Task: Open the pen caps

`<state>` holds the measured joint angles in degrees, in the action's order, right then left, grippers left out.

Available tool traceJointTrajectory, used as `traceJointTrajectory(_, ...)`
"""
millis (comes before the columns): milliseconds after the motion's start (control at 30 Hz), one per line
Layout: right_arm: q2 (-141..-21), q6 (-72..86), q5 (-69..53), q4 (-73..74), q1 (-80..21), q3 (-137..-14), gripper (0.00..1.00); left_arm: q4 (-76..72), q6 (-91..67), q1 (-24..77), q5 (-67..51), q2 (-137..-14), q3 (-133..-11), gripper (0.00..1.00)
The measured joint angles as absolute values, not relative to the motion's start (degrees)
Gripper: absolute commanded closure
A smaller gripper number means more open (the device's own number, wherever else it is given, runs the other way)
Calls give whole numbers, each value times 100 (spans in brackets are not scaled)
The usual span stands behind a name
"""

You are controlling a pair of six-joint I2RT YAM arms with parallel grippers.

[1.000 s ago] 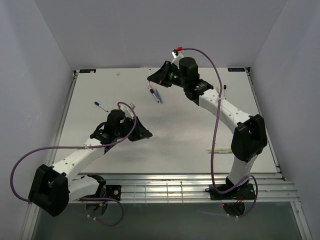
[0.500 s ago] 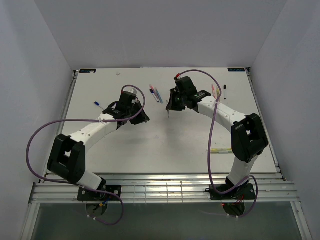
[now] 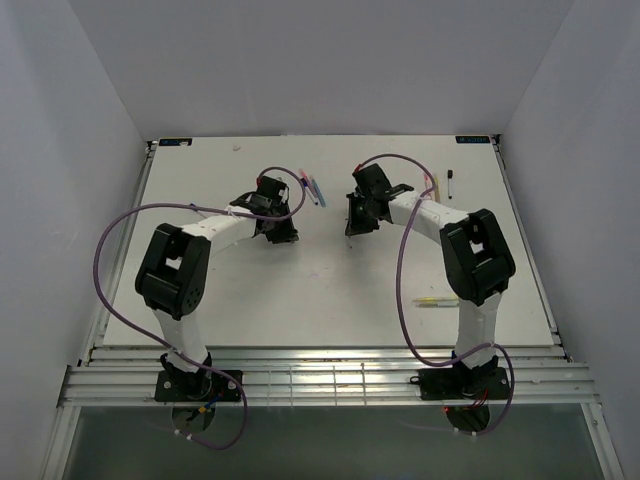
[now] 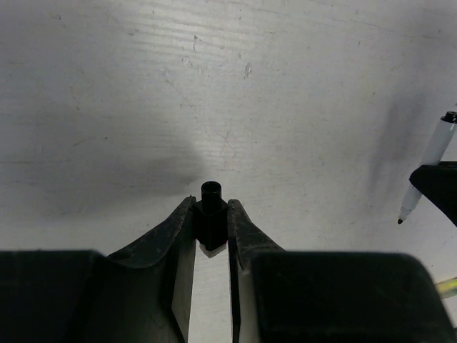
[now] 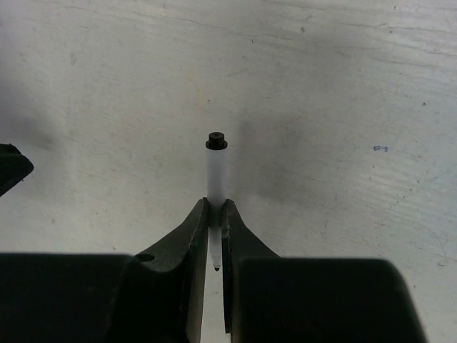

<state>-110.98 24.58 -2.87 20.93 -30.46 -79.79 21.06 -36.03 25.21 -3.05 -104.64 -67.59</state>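
The left tool (image 4: pixel 210 209) is closed on a stubby black pen cap (image 4: pixel 211 191), which is pinched upright between the fingertips just above the table (image 3: pixel 330 290). The right tool (image 5: pixel 214 209) is clamped tight on a thin white pen (image 5: pixel 216 168), whose bare writing tip is seen pointing back between the jaws. Within the last second both arms have been lowered toward the table, so that the two tools are now held near each other over the middle of the table, not touching. Cap and pen are separated, so this pen is judged opened, and both are probably to be set down next. More pens (image 3: pixel 313 188) are left lying just beyond the tools.
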Motion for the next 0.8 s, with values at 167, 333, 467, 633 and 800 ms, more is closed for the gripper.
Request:
traceJointTrajectory(167, -11550, 2386, -351, 2097, -2989, -8197, 92, 2102, -3487, 2517, -344, -10829, -7094, 100)
traceJointTrajectory(333, -11784, 2355, -416, 2093, -2963, -8436, 92, 2097, -3428, 2515, -454, -11133, -7432, 100)
traceJointTrajectory(467, -12029, 2351, -460, 2084, -2950, -8840, 92, 2095, -3409, 2484, -600, -11441, -7717, 100)
traceJointTrajectory(633, -12331, 2346, -493, 2062, -2904, -9295, 92, 2067, -3411, 2392, -801, -11721, -7959, 100)
traceJointTrajectory(800, -12460, 2333, -519, 2051, -2860, -9432, 92, 2051, -3411, 2298, -954, -11791, -8042, 100)
